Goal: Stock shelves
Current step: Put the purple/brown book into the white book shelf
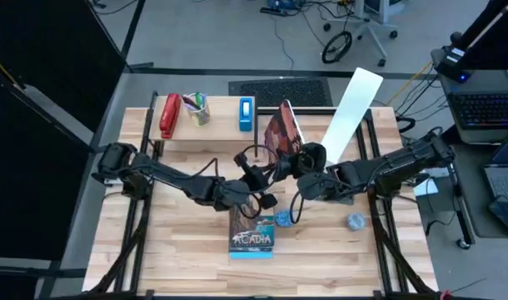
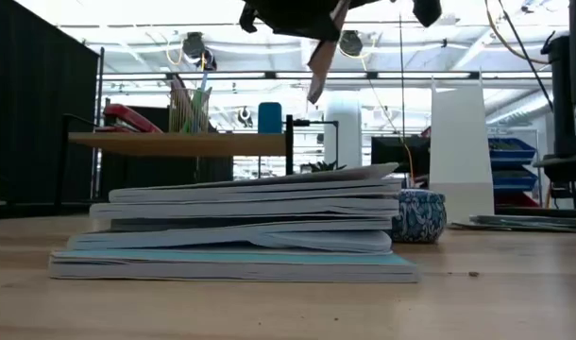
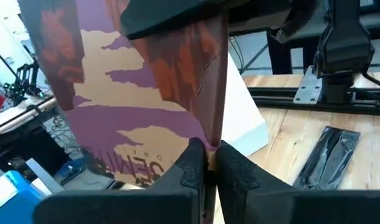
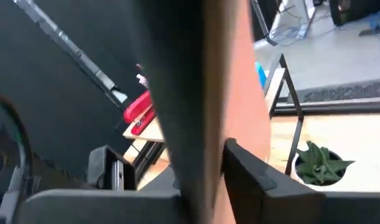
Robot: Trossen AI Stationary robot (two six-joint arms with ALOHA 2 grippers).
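The left gripper (image 3: 207, 163) pinches the lower edge of a purple-and-orange book (image 3: 140, 106), its fingers (image 3: 191, 167) closed tight on the cover. The right gripper (image 4: 202, 168) clamps the same book (image 1: 281, 132) edge-on from the other side, so both arms meet above the middle of the light-wood tabletop (image 1: 179, 242), with the book raised clear of it.

Just beyond the book stands the low plank shelf (image 1: 216, 127), carrying a red stapler (image 1: 169, 115), a cup of pens (image 1: 197, 108) and a blue box (image 1: 247, 113). The white file holder (image 1: 351, 107) leans beside the shelf's right end.

Nearer the front edge lies a stack of books (image 2: 241, 231), the top one with a teal cover (image 1: 252, 233), and a blue patterned pot (image 2: 418, 215) rests beside it.

Beyond the table is a grey workshop floor (image 1: 237, 42) with cables, a wheeled chair base (image 1: 354, 37), and dark curtain panels (image 1: 37, 75) on the left.
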